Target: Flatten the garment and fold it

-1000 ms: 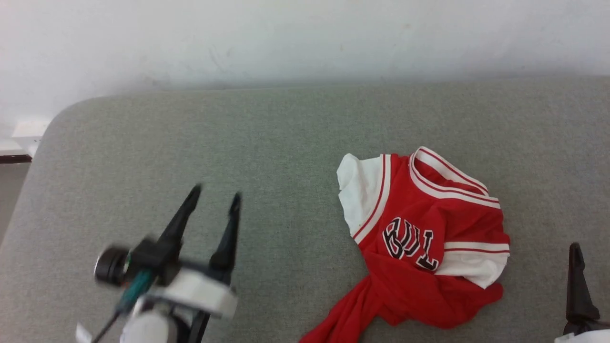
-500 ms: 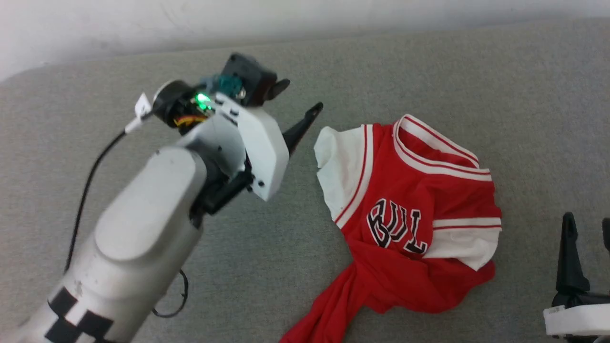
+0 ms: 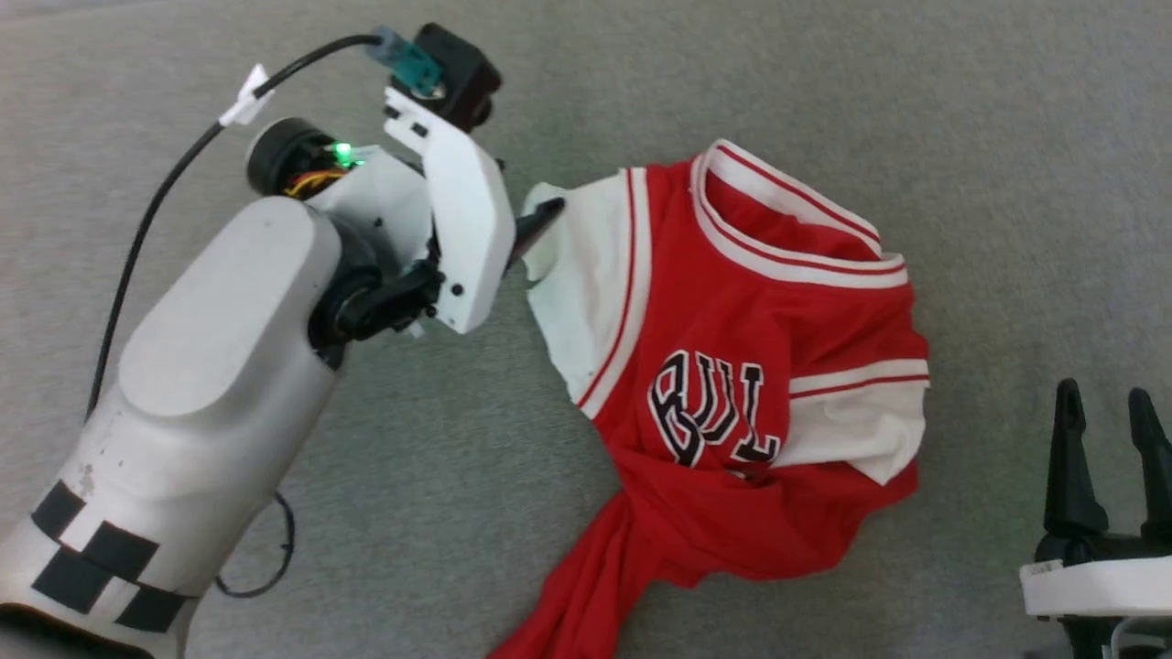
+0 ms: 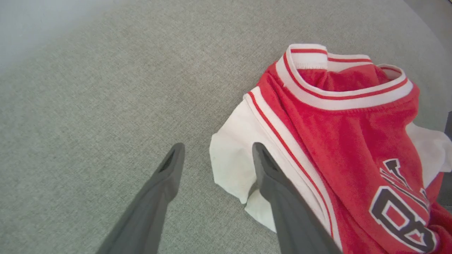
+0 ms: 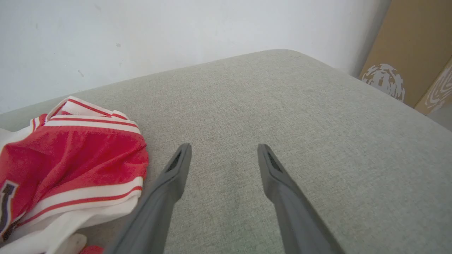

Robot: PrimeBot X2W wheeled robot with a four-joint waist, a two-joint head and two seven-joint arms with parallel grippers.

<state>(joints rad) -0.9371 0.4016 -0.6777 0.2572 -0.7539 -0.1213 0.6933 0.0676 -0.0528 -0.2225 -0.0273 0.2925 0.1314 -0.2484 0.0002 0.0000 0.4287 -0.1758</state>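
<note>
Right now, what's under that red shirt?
The shirt lies crumpled on a grey padded surface, which shows beside it. Its lower part is bunched and twisted, so its back, and anything lying beneath the folds, is hidden.

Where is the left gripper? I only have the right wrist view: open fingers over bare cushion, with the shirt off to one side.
Observer: The left gripper is at the shirt's white sleeve, on the side far from the right gripper.
Operator: Holding it?
Observer: No. Its jaws are open, with the sleeve's corner between the fingers.
Operator: Is the shirt flat?
Observer: No. Its lower part is bunched and twisted.
</note>
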